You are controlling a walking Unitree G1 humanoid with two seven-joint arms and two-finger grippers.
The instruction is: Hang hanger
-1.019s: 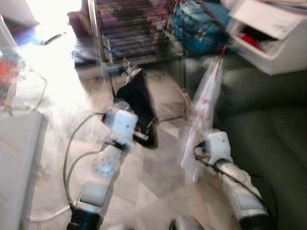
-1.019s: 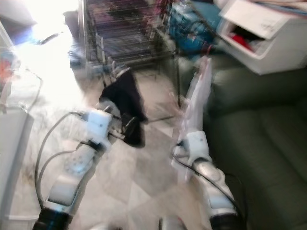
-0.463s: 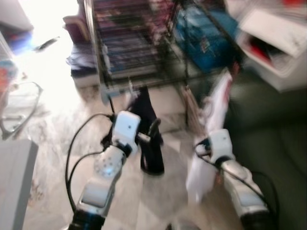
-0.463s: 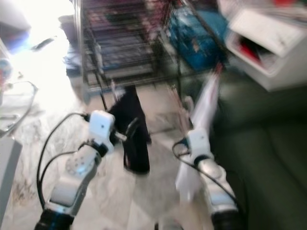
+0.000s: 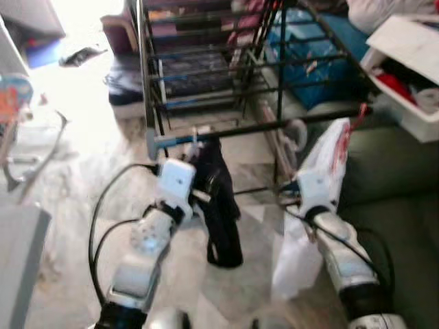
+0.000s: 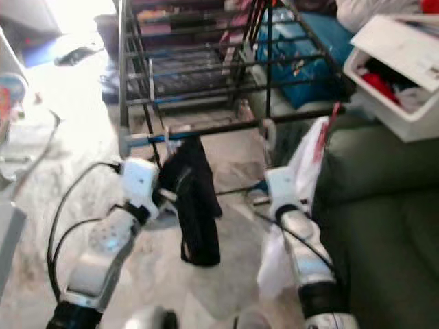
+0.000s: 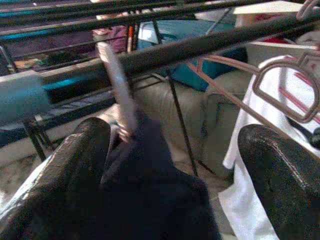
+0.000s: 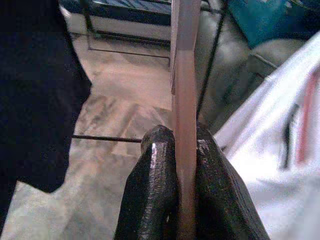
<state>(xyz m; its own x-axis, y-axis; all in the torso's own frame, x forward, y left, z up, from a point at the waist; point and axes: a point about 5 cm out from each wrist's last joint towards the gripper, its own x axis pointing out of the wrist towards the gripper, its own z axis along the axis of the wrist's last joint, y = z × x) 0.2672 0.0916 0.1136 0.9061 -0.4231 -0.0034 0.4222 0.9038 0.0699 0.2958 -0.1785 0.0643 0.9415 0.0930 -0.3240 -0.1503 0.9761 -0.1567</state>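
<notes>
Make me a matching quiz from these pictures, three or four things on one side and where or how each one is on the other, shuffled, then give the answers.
Things:
1. dark garment
2. white garment
3. left gripper
4. pink hanger

States:
A. pinched between the shut jaws of the right gripper
B. hangs below the rack's black rail
C. open, either side of the dark cloth
D. beside the green sofa, by the right arm

Pairs: 1-B, 2-D, 3-C, 4-A

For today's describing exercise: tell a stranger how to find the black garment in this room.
Start at the black wire rack beside the green sofa. On its front rail hangs the black garment, beside the left claw. Its neighbour, the white garment beside the right claw's hanger, is pale.
</notes>
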